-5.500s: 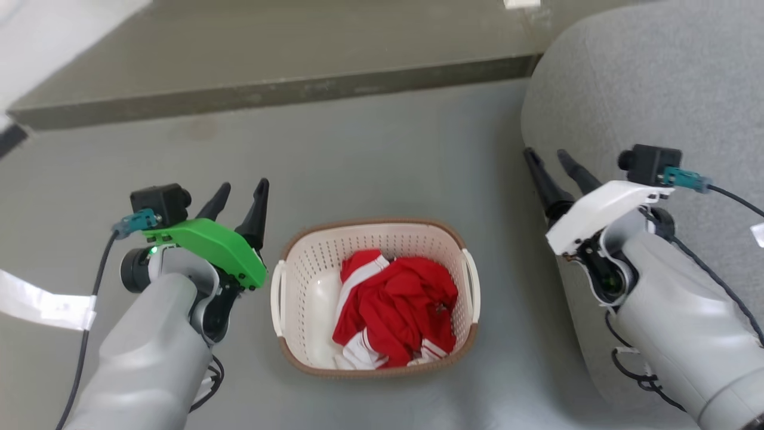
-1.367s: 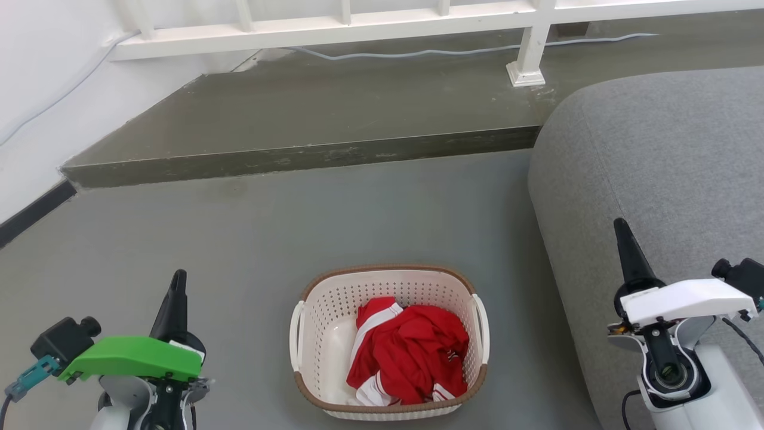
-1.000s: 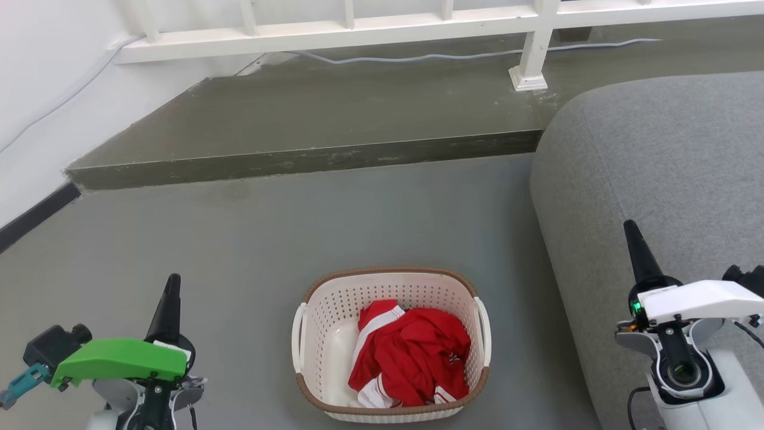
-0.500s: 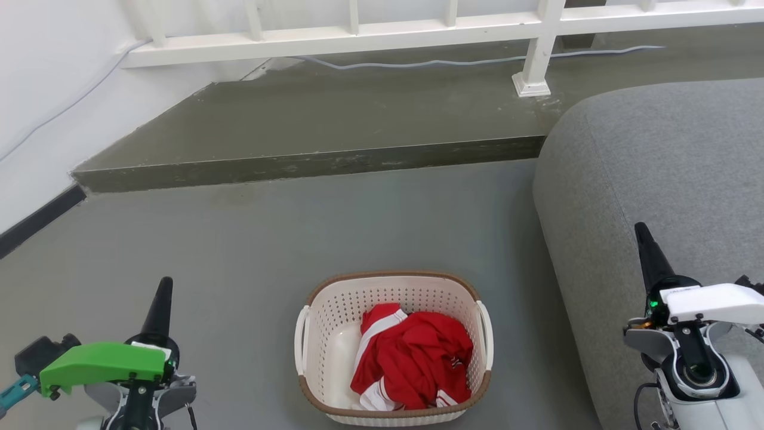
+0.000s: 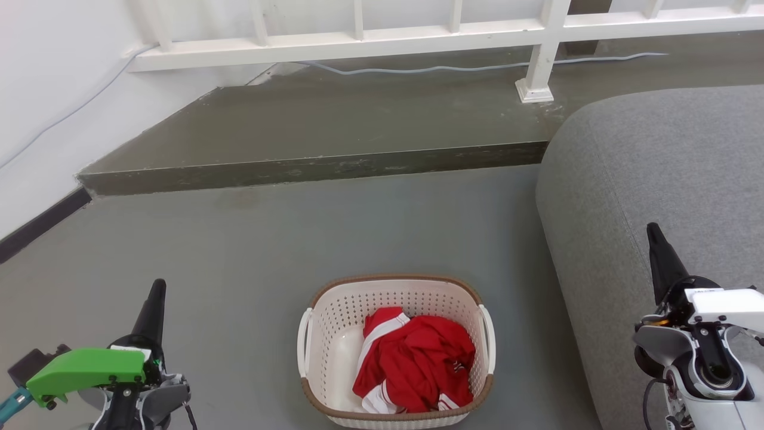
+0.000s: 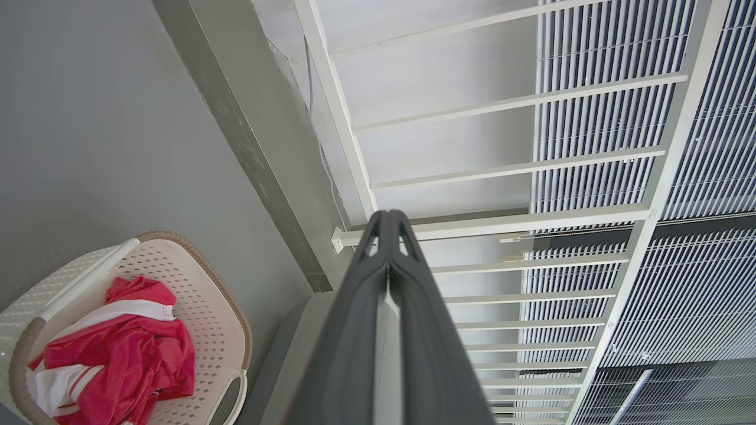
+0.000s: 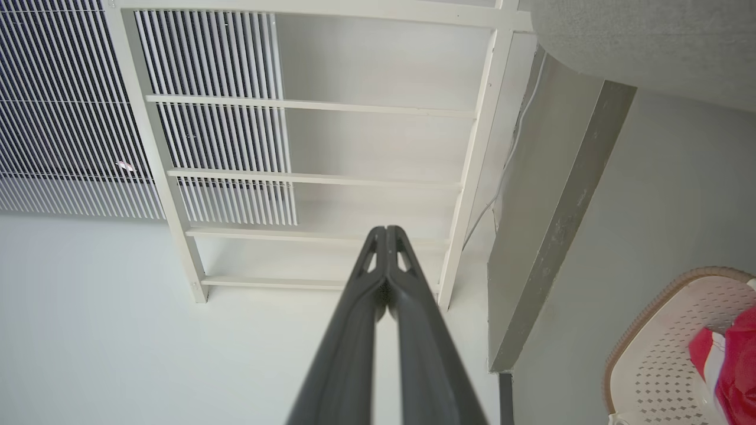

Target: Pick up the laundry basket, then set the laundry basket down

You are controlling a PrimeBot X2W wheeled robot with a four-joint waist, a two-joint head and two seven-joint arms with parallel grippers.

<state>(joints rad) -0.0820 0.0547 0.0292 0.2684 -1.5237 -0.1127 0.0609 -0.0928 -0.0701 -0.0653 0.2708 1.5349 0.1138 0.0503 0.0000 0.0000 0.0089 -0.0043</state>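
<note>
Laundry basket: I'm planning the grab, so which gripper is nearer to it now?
Left, slightly, by the head view. The left gripper is left of the laundry basket, over the floor; the right gripper is farther out on its right, over the sofa.

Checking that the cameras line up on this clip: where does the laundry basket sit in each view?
Head view: laundry basket, bottom centre.
Left wrist view: laundry basket, lower left corner.
Right wrist view: laundry basket, lower right corner, cut by the frame edge.
Shared landmark: the dark step edge beyond it.
</note>
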